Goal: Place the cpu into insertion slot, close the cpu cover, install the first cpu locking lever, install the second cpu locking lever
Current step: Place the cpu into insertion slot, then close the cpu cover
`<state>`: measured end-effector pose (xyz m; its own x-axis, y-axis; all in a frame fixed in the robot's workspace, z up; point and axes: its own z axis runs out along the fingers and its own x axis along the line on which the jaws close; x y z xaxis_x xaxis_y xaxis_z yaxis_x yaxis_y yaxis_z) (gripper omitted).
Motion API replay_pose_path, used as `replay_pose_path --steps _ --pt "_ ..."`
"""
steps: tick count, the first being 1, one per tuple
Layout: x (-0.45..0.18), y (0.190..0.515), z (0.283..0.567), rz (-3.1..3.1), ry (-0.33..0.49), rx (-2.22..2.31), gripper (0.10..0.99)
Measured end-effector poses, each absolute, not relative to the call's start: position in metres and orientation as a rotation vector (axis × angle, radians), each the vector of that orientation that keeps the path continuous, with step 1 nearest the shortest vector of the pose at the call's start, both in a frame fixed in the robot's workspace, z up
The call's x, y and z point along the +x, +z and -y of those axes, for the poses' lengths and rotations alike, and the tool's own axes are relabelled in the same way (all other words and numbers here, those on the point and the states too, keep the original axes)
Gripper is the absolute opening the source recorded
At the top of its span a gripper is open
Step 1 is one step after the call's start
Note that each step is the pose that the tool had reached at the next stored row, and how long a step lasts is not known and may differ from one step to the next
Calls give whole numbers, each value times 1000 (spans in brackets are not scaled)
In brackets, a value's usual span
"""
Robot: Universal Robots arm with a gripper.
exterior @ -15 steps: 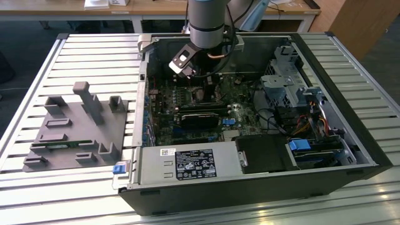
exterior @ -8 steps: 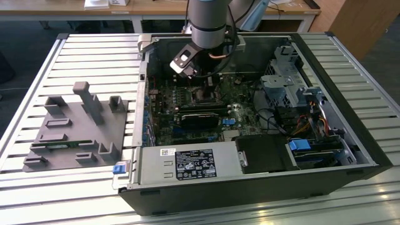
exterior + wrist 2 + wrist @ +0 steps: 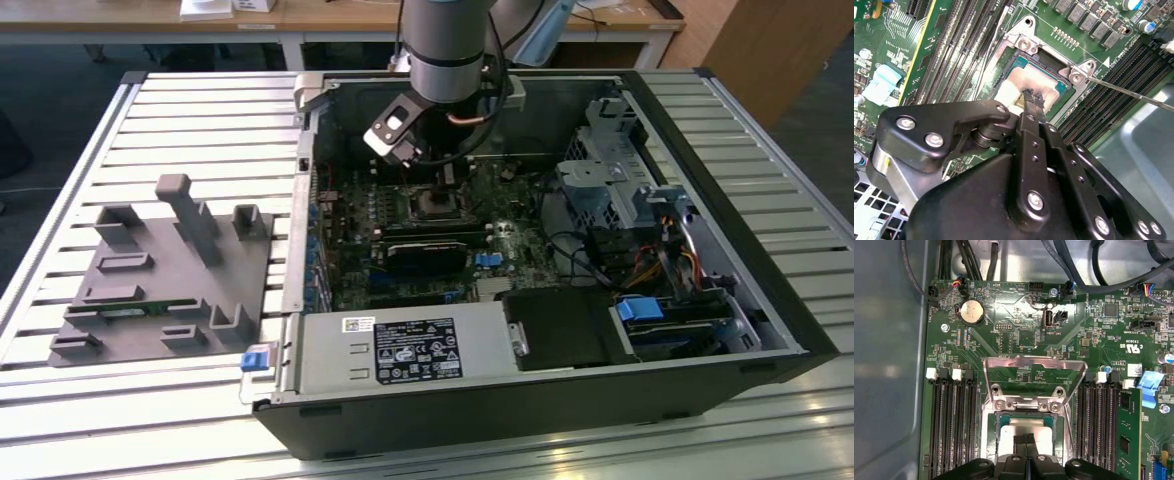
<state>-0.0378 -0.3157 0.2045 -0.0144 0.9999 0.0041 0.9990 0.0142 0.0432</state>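
The cpu (image 3: 1024, 426) lies flat in the insertion slot (image 3: 999, 426), its silvery face up; it also shows in the second wrist view (image 3: 1024, 77). My gripper (image 3: 1026, 439) is shut, its two black fingertips (image 3: 1032, 100) together with nothing between them. The tips rest on or just above the near half of the cpu's face. The cpu cover (image 3: 1004, 361) stands swung up and open behind the slot, with the board visible through its window. A thin wire lever (image 3: 1070, 430) runs beside the slot, and a thin rod (image 3: 1134, 95) sticks out sideways. In the exterior view the gripper (image 3: 449, 182) hangs over the socket (image 3: 434, 207).
Long black memory slots (image 3: 949, 425) flank the socket, with a green module (image 3: 1128, 430) in one. A coin cell (image 3: 970, 312) and cables (image 3: 969, 260) lie beyond the cover. The case wall (image 3: 310, 200), power supply (image 3: 400, 350) and drive cage (image 3: 641, 310) surround the board. A grey fixture (image 3: 167, 270) sits at the exterior view's left.
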Motion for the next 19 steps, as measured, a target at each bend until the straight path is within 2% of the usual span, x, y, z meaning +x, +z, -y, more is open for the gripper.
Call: replay_pose_path --steps 19 --pt "-38 211 316 -2218 53 2187 106"
